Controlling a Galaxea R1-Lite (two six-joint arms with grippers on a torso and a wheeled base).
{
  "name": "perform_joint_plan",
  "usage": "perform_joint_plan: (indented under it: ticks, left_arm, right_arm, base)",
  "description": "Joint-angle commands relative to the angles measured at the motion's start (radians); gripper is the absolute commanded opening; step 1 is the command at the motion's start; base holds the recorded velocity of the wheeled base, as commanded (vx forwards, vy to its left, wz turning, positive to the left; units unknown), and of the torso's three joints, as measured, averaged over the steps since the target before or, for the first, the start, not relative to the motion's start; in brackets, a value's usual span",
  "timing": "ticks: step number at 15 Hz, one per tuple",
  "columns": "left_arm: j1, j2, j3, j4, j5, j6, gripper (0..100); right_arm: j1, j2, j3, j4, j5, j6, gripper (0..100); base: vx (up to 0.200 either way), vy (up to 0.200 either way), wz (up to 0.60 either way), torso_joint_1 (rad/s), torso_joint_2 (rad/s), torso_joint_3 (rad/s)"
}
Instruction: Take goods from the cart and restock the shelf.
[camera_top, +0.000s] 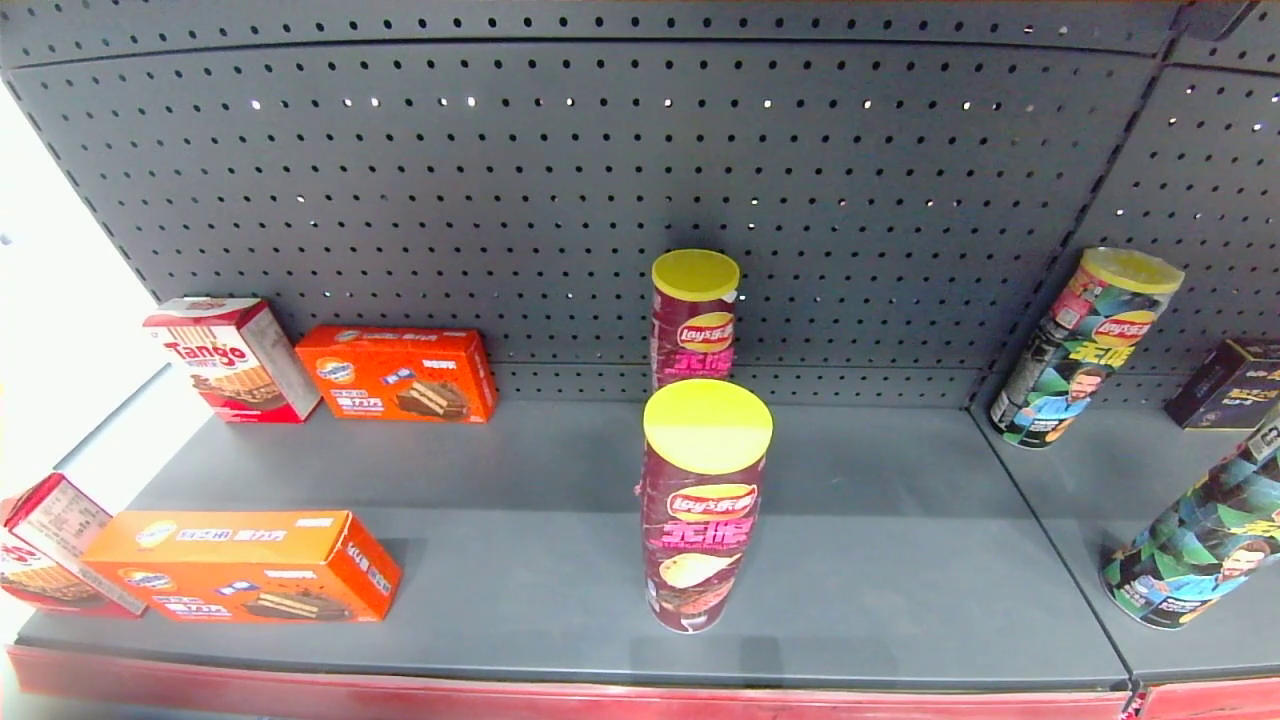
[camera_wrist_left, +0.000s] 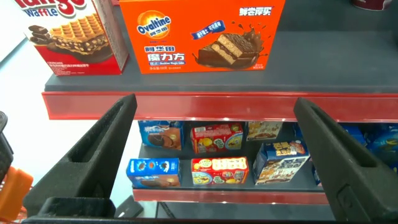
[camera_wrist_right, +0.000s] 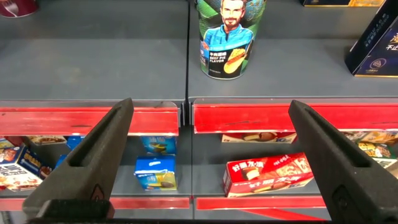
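Both my hands hang just in front of the shelf (camera_top: 900, 540), a little below its red front edge. The left hand (camera_wrist_left: 216, 101) is spread wide with nothing between its fingers, and so is the right hand (camera_wrist_right: 211, 104). I judge they are empty because no goods are being carried, so the next job is a fetch from the cart.

Along the front edge, toward the left corner, a waffle box (camera_top: 50, 545) stands touching an orange wafer box (camera_top: 240, 565), which faces outward for shoppers. Mid-shelf a maroon chip can (camera_top: 705, 500) stands upright, yellow lid up. On the adjoining section to the right, a green chip can (camera_top: 1200, 540) stands near the front.

Farther back, against the pegboard, the same goods repeat: a second waffle box (camera_top: 230, 358) beside a second orange box (camera_top: 400, 372), a second maroon can (camera_top: 693, 315) directly behind the first, another green can (camera_top: 1085, 345) and a dark box (camera_top: 1225, 380). Each kind keeps its own front-to-back lane, and I read the bare stretches between rows as where new stock belongs.
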Motion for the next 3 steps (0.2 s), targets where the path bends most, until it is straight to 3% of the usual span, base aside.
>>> perform_joint_plan:
  ticks: [1, 3]
  left_arm:
    - [0.000, 0.000, -0.001, 0.000, 0.000, 0.000, 100]
    - [0.000, 0.000, -0.001, 0.000, 0.000, 0.000, 100]
  right_arm:
    - [0.000, 0.001, 0.000, 0.000, 0.000, 0.001, 100]
    - [0.000, 0.001, 0.000, 0.000, 0.000, 0.003, 100]
  base:
    - [0.000, 0.000, 0.00, 0.000, 0.00, 0.000]
    - [0.000, 0.000, 0.00, 0.000, 0.00, 0.000]
